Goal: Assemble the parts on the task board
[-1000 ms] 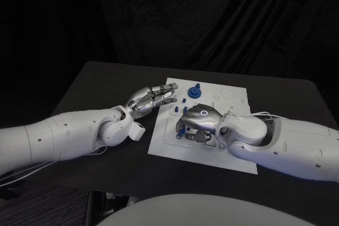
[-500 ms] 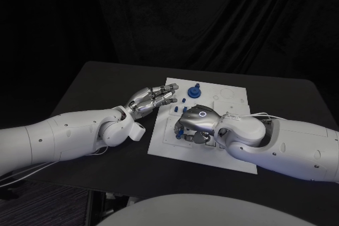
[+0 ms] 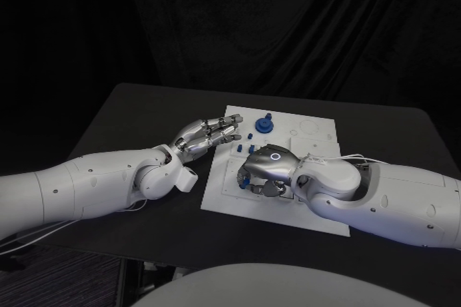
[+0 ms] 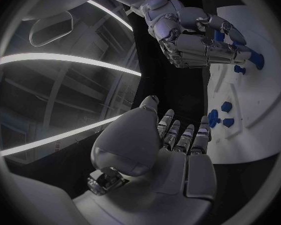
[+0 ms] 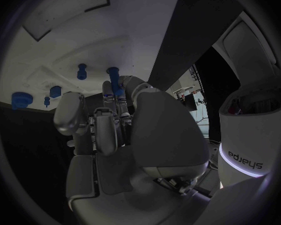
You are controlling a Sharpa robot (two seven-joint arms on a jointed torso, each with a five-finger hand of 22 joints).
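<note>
where the white task board (image 3: 317, 137) lies mid-table on the black table (image 3: 125, 114), right hand (image 3: 266, 168) lowered palm-down over its near-left part, fingers curled under above the board. small blue part (image 5: 117, 88) seen at the fingertips (image 5: 109, 92) in the right wrist view, apparently pinched between them; exact hold hard to make out. more blue parts (image 3: 244, 181) peeking out just left of that hand in the head view. left hand (image 3: 204, 136) hovering at the board's left edge, fingers apart and lightly bent, nothing in them. tall blue part (image 3: 265, 125) standing upright toward the far side of the board, small blue pegs (image 3: 252, 136) just near of it, between the two hands. loose blue pieces (image 4: 227, 106) on the board beside the left fingertips (image 4: 203, 130) in the left wrist view, not touching them.
</note>
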